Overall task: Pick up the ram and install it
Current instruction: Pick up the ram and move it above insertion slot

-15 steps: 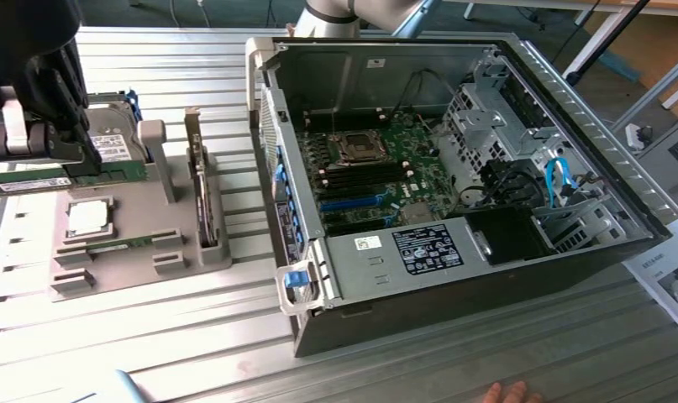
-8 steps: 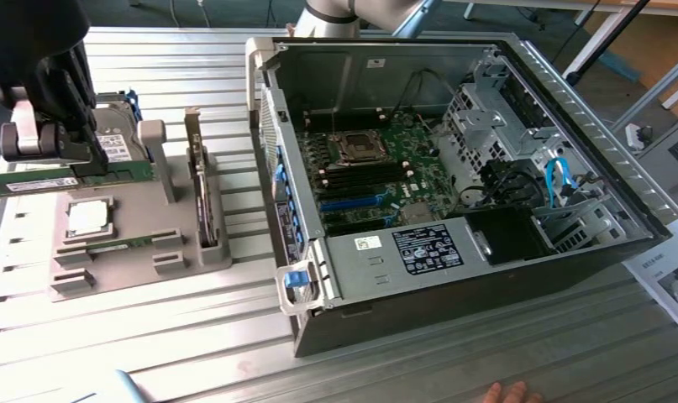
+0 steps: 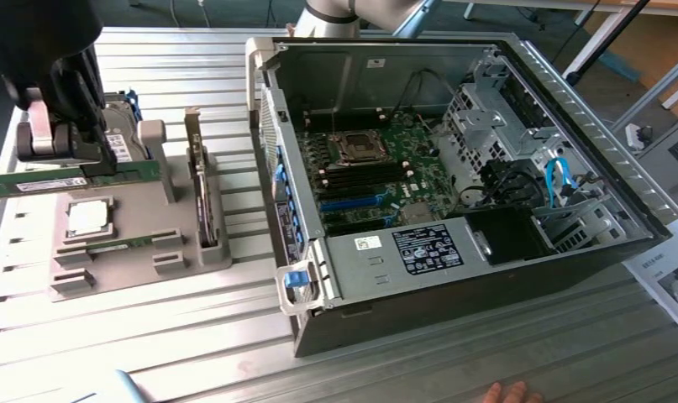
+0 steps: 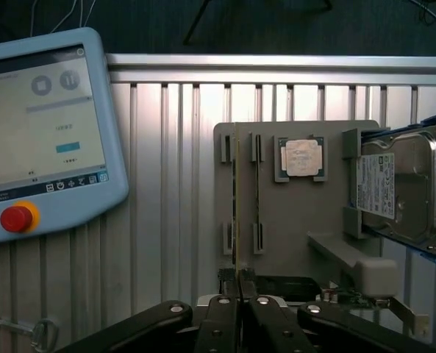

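The ram [image 3: 47, 182], a long green stick, hangs level high above the front of the grey parts holder [image 3: 148, 214], at the exterior view's left. My gripper [image 3: 94, 161] is shut on its upper edge near one end. In the wrist view the fingers [image 4: 225, 316] meet on the ram's thin edge [image 4: 237, 220], which runs as a narrow line over the holder [image 4: 298, 220]. The open computer case [image 3: 563, 92] lies at the exterior view's right. Its motherboard [image 3: 372, 172], with dark memory slots, is well away from the gripper.
The holder carries a silver processor chip [image 3: 89, 217], another green stick [image 3: 120, 243] and a hard drive [image 3: 204, 201] lying flat. A teach pendant [image 4: 41, 132] and a key [image 4: 19, 327] lie on the slatted table. A person's hand [image 3: 507, 392] rests at the table's near edge.
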Controlling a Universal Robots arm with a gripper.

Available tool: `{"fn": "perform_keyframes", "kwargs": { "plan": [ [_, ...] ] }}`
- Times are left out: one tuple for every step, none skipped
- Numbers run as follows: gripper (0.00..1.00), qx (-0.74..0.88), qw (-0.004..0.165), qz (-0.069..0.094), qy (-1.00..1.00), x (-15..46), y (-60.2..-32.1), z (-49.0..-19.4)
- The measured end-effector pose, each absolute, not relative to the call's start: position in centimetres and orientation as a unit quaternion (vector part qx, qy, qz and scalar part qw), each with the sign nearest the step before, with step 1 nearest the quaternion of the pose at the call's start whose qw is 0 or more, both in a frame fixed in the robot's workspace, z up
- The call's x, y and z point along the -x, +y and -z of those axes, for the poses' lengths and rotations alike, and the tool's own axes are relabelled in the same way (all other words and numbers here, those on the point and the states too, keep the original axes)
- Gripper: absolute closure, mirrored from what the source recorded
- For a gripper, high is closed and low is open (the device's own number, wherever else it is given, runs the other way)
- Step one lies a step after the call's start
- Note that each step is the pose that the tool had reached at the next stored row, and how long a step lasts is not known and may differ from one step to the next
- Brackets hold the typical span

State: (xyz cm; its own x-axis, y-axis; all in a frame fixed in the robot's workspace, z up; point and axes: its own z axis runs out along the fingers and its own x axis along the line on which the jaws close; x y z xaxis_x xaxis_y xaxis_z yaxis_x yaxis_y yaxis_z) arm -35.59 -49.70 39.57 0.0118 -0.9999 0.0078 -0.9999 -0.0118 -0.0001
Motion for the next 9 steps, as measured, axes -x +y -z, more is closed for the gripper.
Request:
{"fn": "perform_keyframes", "kwargs": {
  "plan": [
    [0.88,-0.711,0.003,-0.003,-0.703,35.5,-49.7,-39.6],
    [0.88,-0.711,0.003,-0.003,-0.703,35.4,-49.7,-39.6],
    [0.88,-0.711,0.003,-0.003,-0.703,35.3,-49.7,-39.6],
    [0.88,-0.711,0.003,-0.003,-0.703,35.1,-49.8,-39.6],
    [0.88,-0.711,0.003,-0.003,-0.703,35.0,-49.8,-39.6],
    [0.88,-0.711,0.003,-0.003,-0.703,34.9,-49.8,-39.6],
    [0.88,-0.711,0.003,-0.003,-0.703,34.8,-49.8,-39.6],
    [0.88,-0.711,0.003,-0.003,-0.703,34.6,-49.8,-39.6],
    [0.88,-0.711,0.003,-0.003,-0.703,34.5,-49.9,-39.6]
  ]
}}
